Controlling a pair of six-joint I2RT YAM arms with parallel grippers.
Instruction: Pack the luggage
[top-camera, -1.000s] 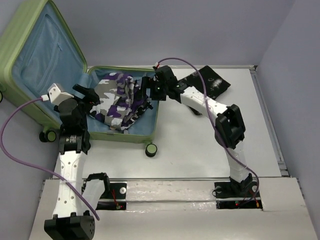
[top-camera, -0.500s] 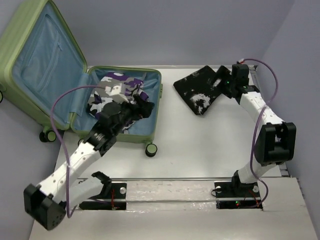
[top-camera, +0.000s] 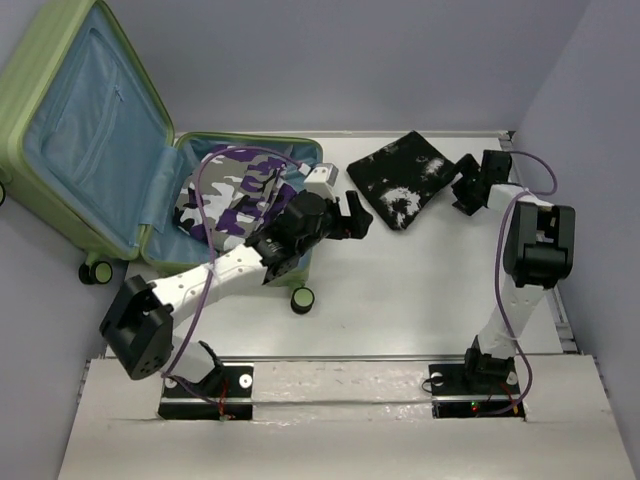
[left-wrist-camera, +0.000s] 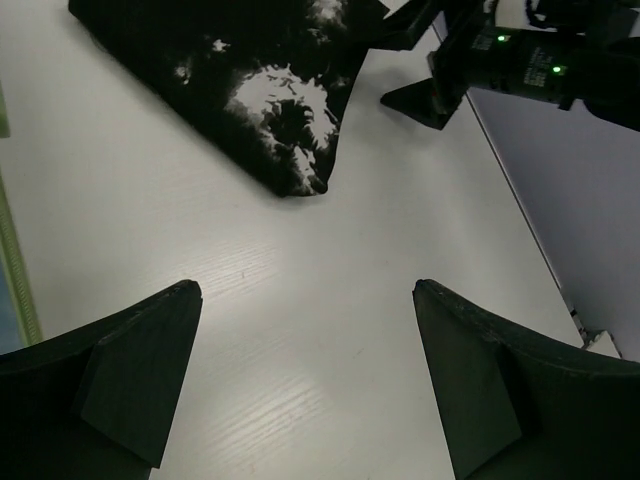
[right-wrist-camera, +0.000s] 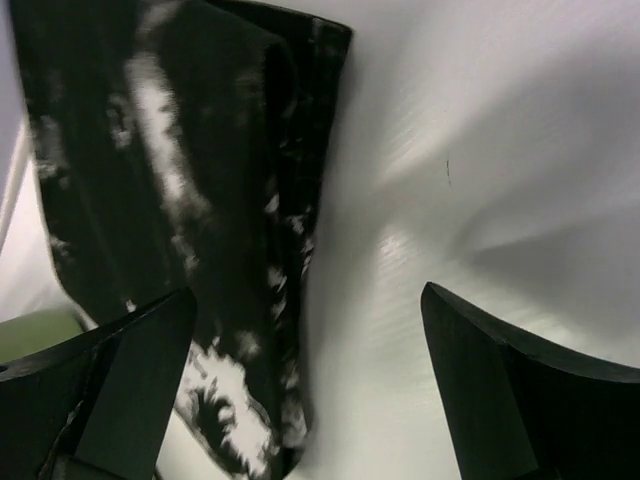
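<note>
Luggage part packed, one garment left out on the desk.

The luggage (top-camera: 90, 120) lies open behind and to the left of the left hand (top-camera: 360, 222), with a purple camouflage garment (top-camera: 235, 195) already bundled in its lower half. A black-and-white garment (top-camera: 405, 180) lies on the desk (top-camera: 400, 290), just ahead of the left hand and between it and the right hand (top-camera: 468, 190). Both hands are spread and carry nothing. The left hangs over bare desk short of the cloth's near corner. The right faces the cloth's far edge, and from these angles I cannot tell whether a fingertip touches it. By my reading about half is done: this garment has yet to be picked up and laid in, and the lid has yet to be closed.
</note>
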